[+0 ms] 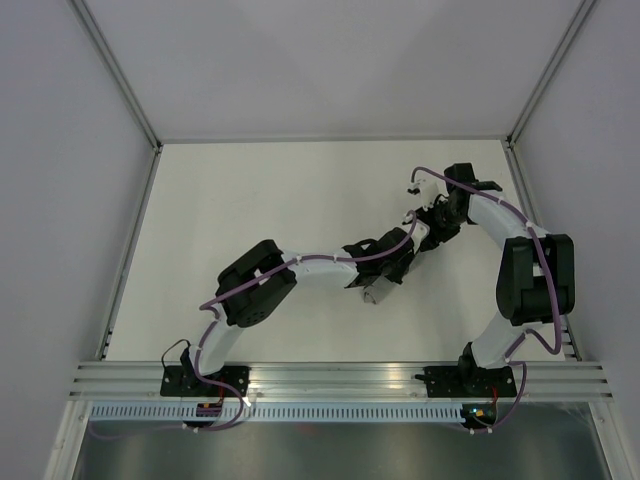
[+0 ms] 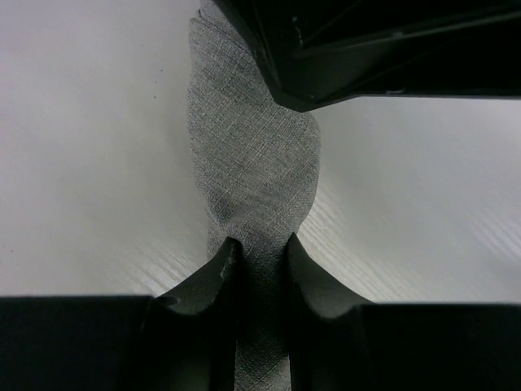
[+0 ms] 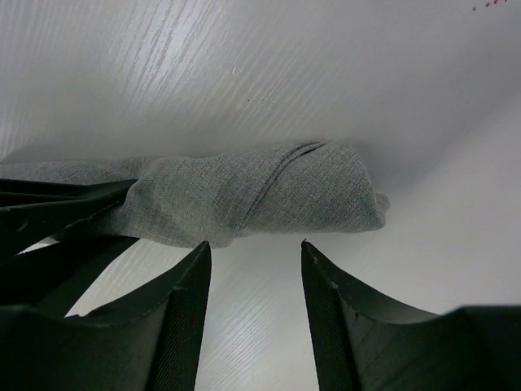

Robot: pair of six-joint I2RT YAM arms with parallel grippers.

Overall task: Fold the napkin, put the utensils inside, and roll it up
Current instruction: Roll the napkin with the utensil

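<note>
The grey napkin (image 2: 252, 155) lies on the white table as a tight roll. My left gripper (image 2: 260, 248) is shut on it partway along, with cloth filling the gap between its fingers. In the right wrist view the napkin (image 3: 269, 195) runs crosswise just beyond my right gripper (image 3: 255, 244), which is open with only bare table between its fingers. The left gripper's dark fingers (image 3: 57, 212) hold the roll partway along there. From above, a bit of the napkin (image 1: 376, 292) shows under the left gripper (image 1: 385, 272), and the right gripper (image 1: 428, 226) is close by. The utensils are hidden.
The white table (image 1: 250, 220) is bounded by grey walls and an aluminium rail (image 1: 340, 378) at the near edge. Both arms meet right of the table's centre, with purple cables looped along them. The right gripper fills the top right of the left wrist view.
</note>
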